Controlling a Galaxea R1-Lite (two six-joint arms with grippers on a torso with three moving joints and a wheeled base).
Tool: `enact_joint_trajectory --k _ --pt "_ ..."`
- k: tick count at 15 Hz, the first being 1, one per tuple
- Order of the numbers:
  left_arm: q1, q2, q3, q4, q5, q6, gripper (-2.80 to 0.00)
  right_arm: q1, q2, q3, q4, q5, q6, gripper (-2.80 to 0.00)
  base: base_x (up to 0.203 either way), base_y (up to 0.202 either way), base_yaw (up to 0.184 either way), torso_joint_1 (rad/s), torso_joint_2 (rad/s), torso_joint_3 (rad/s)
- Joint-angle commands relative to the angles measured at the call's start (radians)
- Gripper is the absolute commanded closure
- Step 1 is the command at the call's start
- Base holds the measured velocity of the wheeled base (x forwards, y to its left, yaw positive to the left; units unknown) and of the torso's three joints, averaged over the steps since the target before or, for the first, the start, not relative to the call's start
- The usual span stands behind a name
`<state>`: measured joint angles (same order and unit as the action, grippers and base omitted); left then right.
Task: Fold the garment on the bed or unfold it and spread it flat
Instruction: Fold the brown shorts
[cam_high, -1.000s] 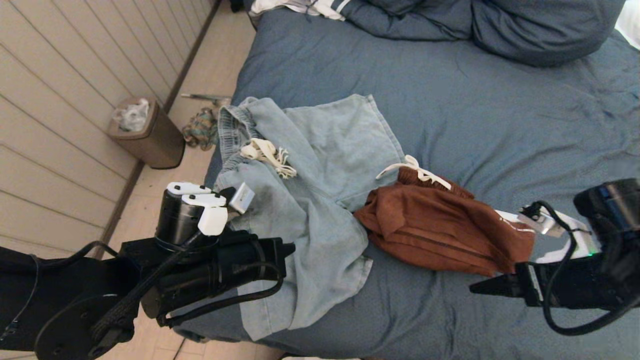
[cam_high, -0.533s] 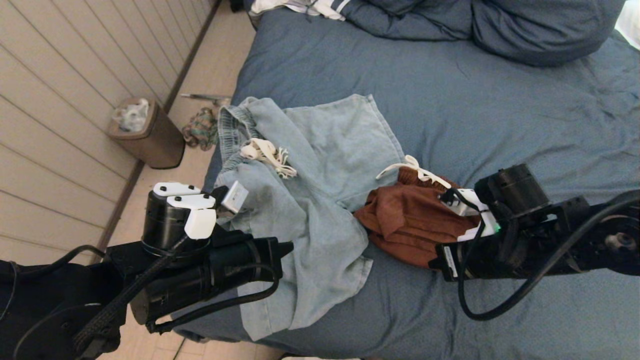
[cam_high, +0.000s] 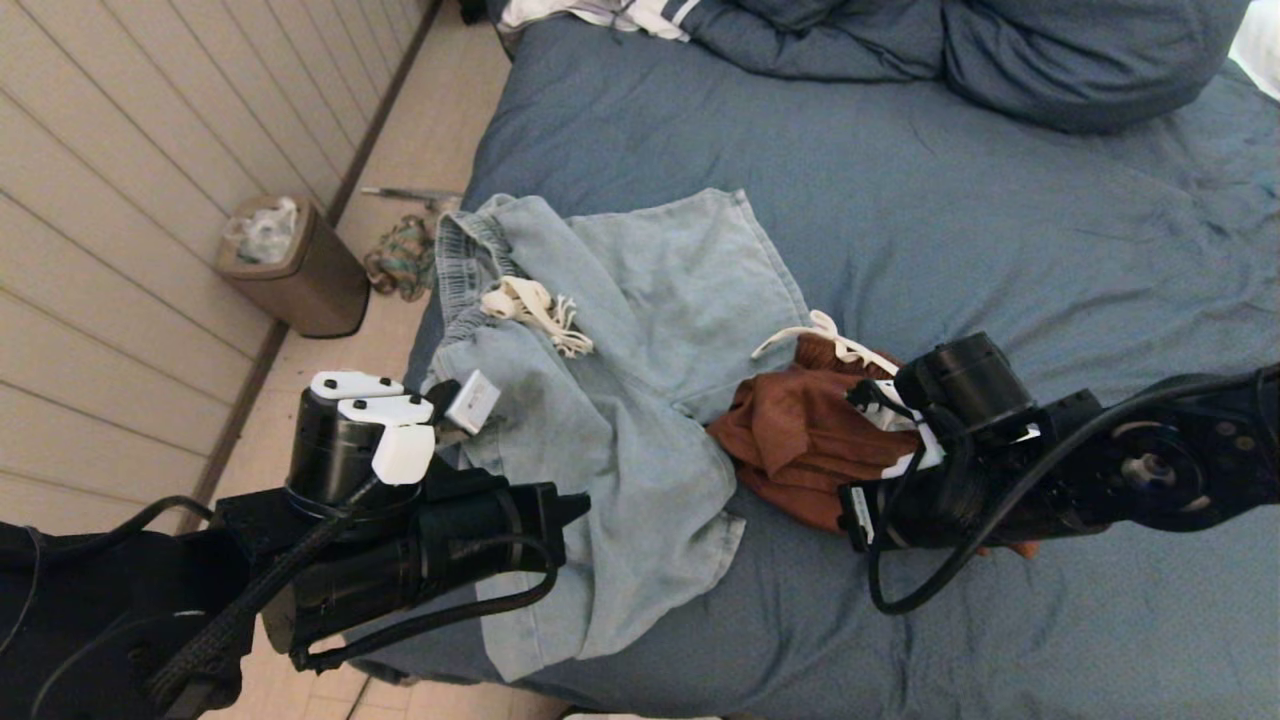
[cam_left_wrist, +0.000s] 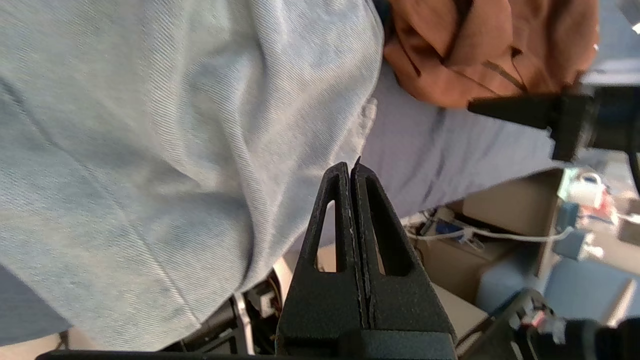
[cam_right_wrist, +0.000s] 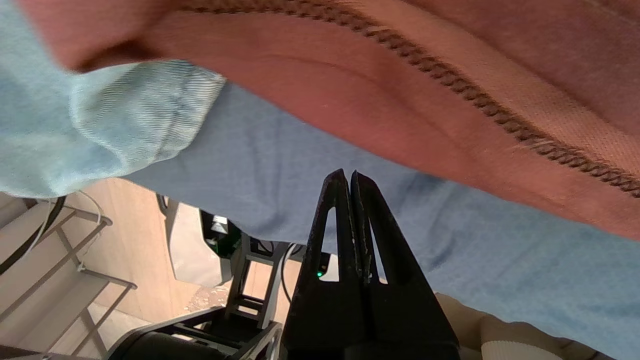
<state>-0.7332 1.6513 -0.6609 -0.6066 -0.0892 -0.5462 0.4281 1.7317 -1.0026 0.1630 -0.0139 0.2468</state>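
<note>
Crumpled light-blue denim shorts lie near the left edge of the bed, with a white drawstring on top. Right of them lies a bunched brown pair of shorts. My right gripper hangs over the brown shorts' near edge, and its arm hides their right part. In the right wrist view that gripper is shut and empty above the blue cover, just short of the brown hem. My left gripper hovers over the denim shorts' near part. In the left wrist view it is shut, with nothing held, beside the denim.
A bunched blue duvet and pillows lie at the bed's far end beside a white striped garment. On the floor at the left stand a brown waste bin and a small cloth heap, by a panelled wall.
My right arm has swung left from the bed's right side and now covers the right part of the brown shorts. The left arm has shifted only slightly.
</note>
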Motion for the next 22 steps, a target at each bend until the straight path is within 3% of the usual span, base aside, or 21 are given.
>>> enact_joint_trajectory --k 1,4,14,20,22 --pt "0.0 0.008 0.001 -0.003 -0.004 -0.013 0.0 -0.014 0.044 -0.028 0.001 -0.001 0.0 0.0 0.0 0.0 0.0 0.0 0.0 0.0" --pt "-0.001 0.031 0.0 -0.004 -0.004 -0.018 0.0 -0.03 0.072 -0.091 0.002 -0.003 -0.004 0.0 0.0 0.0 0.0 0.0 0.0 0.0" --pt "-0.002 0.091 -0.003 -0.015 -0.004 -0.024 0.0 -0.049 0.13 -0.309 0.002 -0.118 -0.027 0.0 0.0 0.0 0.0 0.0 0.0 0.0" --pt "-0.015 0.108 0.001 -0.046 -0.001 -0.041 0.0 -0.055 0.102 -0.571 0.061 -0.18 -0.014 0.0 0.0 0.0 0.0 0.0 0.0 0.0" --pt "-0.014 0.11 0.003 -0.059 0.0 -0.041 0.0 -0.106 0.151 -0.669 0.103 -0.186 -0.012 0.0 0.0 0.0 0.0 0.0 0.0 0.0"
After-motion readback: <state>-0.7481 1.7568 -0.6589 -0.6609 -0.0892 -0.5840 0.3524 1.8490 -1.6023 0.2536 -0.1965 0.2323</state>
